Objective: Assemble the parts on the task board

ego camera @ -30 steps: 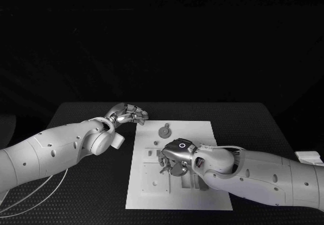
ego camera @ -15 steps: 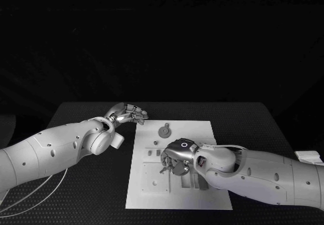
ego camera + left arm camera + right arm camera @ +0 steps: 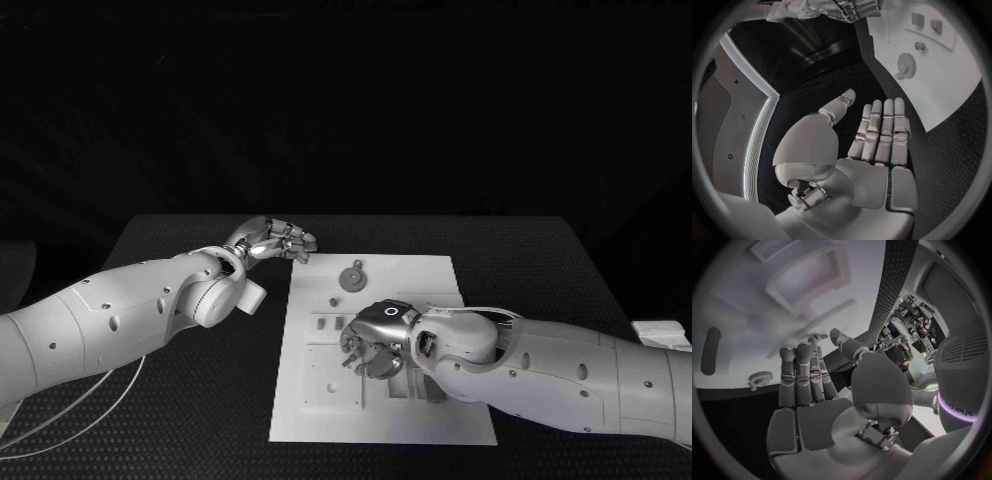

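Note:
The white task board [image 3: 433, 275] lies in the middle of the table. A grey toothed round part [image 3: 351, 278] with a stem lies near its far edge. My right hand [image 3: 372, 348] hovers low over the board's middle, above several raised fixtures. In the right wrist view its fingers [image 3: 801, 375] are stretched out and apart from the thumb, with a small grey part between them, and a toothed part [image 3: 761, 378] lies beyond them. My left hand [image 3: 274, 240] hangs off the board's far left corner, fingers [image 3: 879, 130] straight and empty.
Rectangular blocks and slots [image 3: 329, 390] sit on the board's near part. The board [image 3: 954, 75] and its toothed part [image 3: 906, 64] lie beyond my left hand. A small white object [image 3: 661, 333] rests at the table's right edge. Black table [image 3: 188, 420] surrounds the board.
My right hand has crept slightly toward the board's near side. The left hand has stayed where it was.

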